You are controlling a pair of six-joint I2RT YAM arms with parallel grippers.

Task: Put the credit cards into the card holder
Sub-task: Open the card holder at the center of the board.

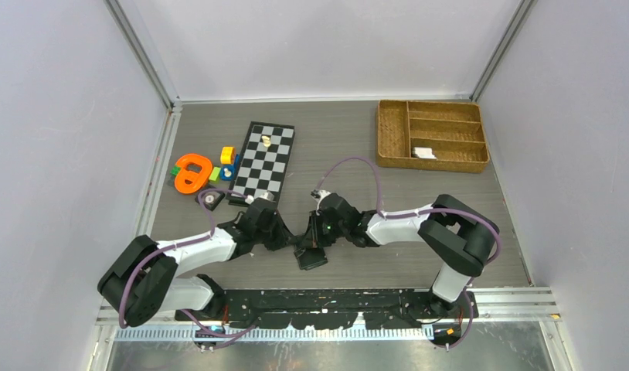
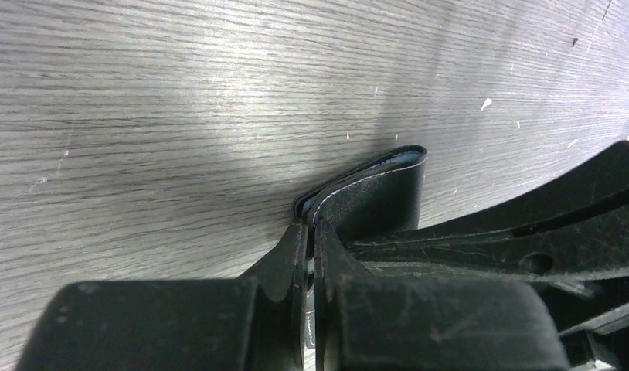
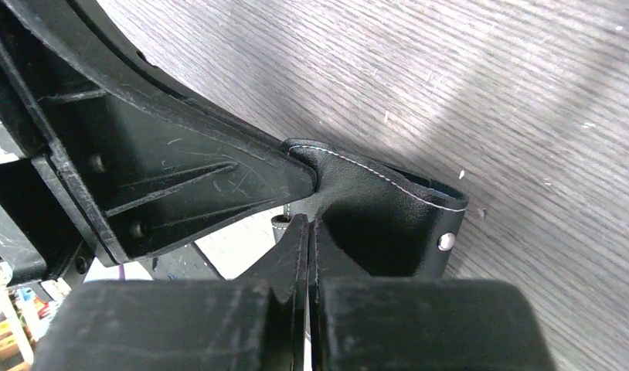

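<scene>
left jaws, right jaws clamp card holder (image 3: 381, 220); inside hidden.

No writing, label, brand or number is legible in any view

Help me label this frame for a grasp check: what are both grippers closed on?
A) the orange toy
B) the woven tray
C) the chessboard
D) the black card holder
D: the wrist views show the left gripper and the right gripper each pinched shut on the black card holder.
</scene>
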